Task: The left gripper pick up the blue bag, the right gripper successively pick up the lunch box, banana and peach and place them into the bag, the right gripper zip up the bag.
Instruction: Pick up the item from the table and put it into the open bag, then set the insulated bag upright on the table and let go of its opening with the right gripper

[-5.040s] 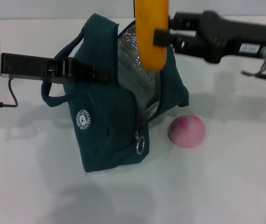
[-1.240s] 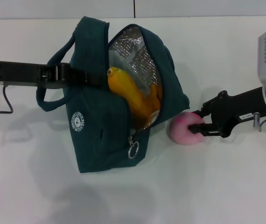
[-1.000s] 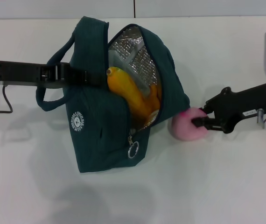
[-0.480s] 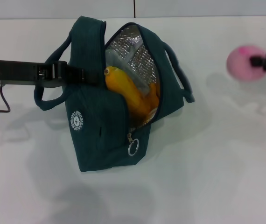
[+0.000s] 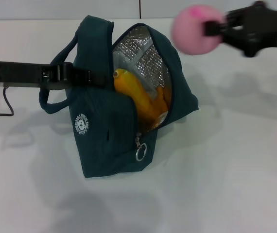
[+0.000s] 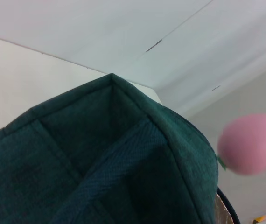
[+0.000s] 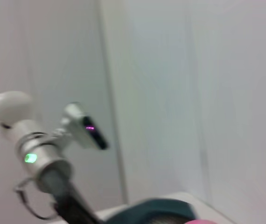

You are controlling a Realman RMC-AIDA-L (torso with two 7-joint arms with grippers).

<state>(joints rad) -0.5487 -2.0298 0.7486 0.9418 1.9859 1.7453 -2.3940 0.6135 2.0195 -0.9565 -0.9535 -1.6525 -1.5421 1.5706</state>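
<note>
The peach [image 5: 195,30] rides high above the far edge of the white tabletop [image 5: 235,174], clamped between the jaws of the right gripper [image 5: 211,28], which has lifted it off the surface where it lay beside the bag earlier and swung it toward the bag's mouth. The left gripper [image 5: 92,78], jaws shut on the left side by the opening, still holds the blue bag [image 5: 104,141] open in the tabletop's middle, foil lining showing. The banana [image 5: 136,97] already leans inside; the lunch box is probably beneath it, though only a pale edge shows. With the last item airborne, what is left is the drop and the zip.
</note>
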